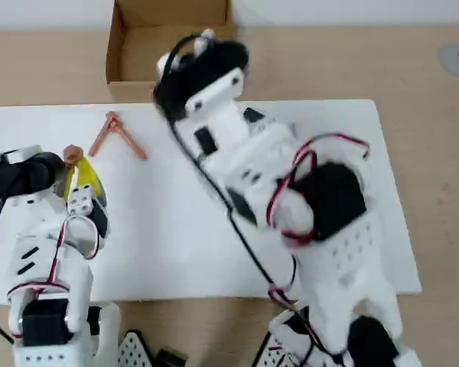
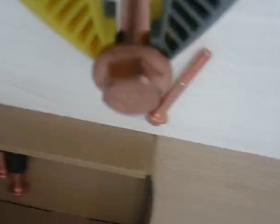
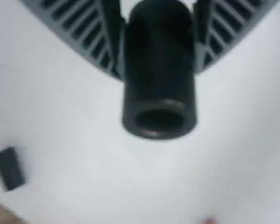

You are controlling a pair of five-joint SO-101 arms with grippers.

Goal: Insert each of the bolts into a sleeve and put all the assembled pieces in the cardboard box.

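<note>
left gripper [image 2: 133, 16] pinching bolt [image 2: 130, 81], right gripper [image 3: 158, 28] pinching sleeve [image 3: 158, 93]

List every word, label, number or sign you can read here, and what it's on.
None can be read: the cardboard box, white mat, held bolt, held sleeve and loose bolts bear no legible print.
Grey disc on the table: a dark mark, too blurred to read.

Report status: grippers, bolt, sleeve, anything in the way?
Left gripper shut on bolt. Right gripper shut on sleeve. Two loose bolts on mat near the held one; spare sleeve also on mat.
</note>
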